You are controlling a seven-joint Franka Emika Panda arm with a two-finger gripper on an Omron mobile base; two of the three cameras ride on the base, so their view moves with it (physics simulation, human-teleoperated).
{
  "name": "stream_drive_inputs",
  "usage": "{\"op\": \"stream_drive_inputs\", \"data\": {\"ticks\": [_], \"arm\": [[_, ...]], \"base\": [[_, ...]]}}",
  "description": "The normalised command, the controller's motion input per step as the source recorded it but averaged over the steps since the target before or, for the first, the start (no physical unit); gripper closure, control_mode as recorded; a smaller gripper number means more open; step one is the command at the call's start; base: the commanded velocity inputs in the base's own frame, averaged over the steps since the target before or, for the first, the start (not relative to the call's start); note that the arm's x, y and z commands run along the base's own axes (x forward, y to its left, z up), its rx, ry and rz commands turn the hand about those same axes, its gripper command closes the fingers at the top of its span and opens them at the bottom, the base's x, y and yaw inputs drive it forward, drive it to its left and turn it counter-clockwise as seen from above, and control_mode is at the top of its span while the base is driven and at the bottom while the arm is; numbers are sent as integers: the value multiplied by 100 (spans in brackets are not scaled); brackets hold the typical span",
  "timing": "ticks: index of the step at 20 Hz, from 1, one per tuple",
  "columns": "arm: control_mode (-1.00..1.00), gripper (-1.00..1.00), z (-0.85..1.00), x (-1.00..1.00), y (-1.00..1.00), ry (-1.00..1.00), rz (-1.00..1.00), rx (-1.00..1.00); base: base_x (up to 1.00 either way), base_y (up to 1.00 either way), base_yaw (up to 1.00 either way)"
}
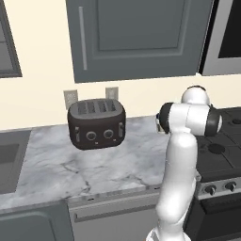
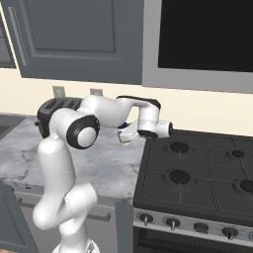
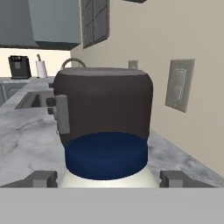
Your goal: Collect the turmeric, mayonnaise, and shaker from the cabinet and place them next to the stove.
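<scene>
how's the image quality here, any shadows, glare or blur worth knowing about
Left base view: flat even light, no visible shadow under the black four-slot toaster on the grey marbled counter, no glare. Right base view: sharp, the black cooktop matte. Hand view: the blue-lidded white jar looms oversized, cropped at the bottom.

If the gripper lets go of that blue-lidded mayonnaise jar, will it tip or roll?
The mayonnaise jar looks squat and upright, so probably steady on the flat marble counter. Its rounded body would likely roll if knocked over. The wide lid suggests a rigid, smooth, possibly slippery grip.
</scene>
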Motion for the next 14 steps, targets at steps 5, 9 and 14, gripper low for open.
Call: {"op": "stream_drive_inputs", "data": {"ticks": [5,9,14], "arm": [[-100,100,-34,26,-19,-8,12,5],[-100,100,-38,22,-28,-5,14,6],[-100,100,-32,26,-30,-1,13,5]], "base": [[0,0,0],[0,0,0],[0,0,0]]}}
